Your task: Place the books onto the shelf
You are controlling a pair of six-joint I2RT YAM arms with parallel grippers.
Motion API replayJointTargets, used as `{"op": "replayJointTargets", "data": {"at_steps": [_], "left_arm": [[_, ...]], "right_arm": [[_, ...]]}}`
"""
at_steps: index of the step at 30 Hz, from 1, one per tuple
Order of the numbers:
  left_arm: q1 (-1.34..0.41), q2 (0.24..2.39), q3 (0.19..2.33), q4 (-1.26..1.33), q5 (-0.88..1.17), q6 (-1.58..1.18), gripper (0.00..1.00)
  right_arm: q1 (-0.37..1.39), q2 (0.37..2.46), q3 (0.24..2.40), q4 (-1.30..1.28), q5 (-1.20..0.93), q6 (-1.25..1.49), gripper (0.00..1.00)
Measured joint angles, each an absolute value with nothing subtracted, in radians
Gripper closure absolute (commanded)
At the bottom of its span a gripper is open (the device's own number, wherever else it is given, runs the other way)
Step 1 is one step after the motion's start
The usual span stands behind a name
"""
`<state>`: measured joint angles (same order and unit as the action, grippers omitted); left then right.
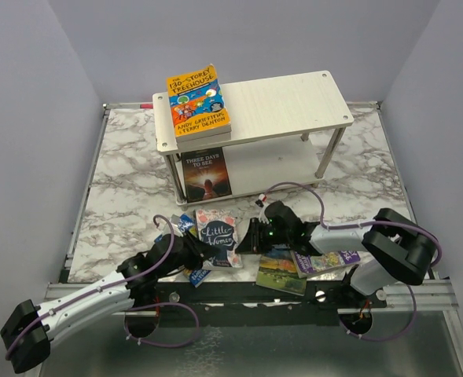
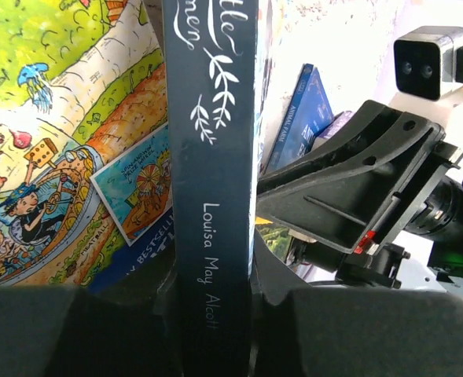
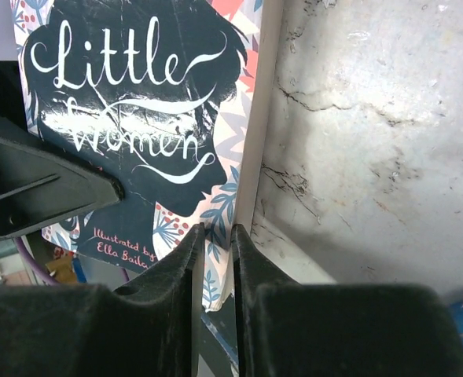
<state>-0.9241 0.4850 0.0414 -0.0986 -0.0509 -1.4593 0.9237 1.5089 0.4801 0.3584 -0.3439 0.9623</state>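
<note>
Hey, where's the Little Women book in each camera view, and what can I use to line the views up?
Top external: Little Women sits low centre, in front of the shelf.
Left wrist: its dark spine runs up the middle.
Right wrist: its cover fills the upper left.
Shared landmark: the right gripper, at the book's edge in all three.

Robot lab cell: plain grey walls (image 1: 27, 118) box in the marble-print table (image 1: 121, 196) on three sides, metal rail (image 1: 420, 294) along the table's near edge.
</note>
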Motion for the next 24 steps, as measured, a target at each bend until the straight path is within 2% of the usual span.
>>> {"op": "replayJointTargets", "data": {"at_steps": [1, 6, 12, 15, 19, 24], "left_arm": [[-0.924, 0.485, 0.042, -0.096, -0.049, -1.461, 1.0], [-0.924, 0.485, 0.044, -0.097, -0.049, -1.459, 1.0], [-0.924, 0.495, 0.076, -0.115, -0.049, -1.434, 1.0], [-0.924, 0.497, 0.105, -0.125, -0.046, -1.41, 1.0], [-0.924, 0.505, 0.16, -0.14, -0.026, -1.377, 1.0], [-0.924, 0.505, 0.238, -0.129, 0.024, -1.356, 1.0]], "right_arm": [[0.924, 1.509, 0.479, 0.358, -0.344, 0.963, 0.81], [0.924, 1.489, 0.477, 0.343, -0.337, 0.961, 0.78], [0.931, 1.346, 0.463, 0.265, -0.306, 0.951, 0.48], [0.931, 1.23, 0.458, 0.21, -0.281, 0.944, 0.36], [0.93, 1.062, 0.441, 0.147, -0.256, 0.941, 0.26], [0.931, 0.879, 0.416, 0.094, -0.247, 0.95, 0.22]]}}
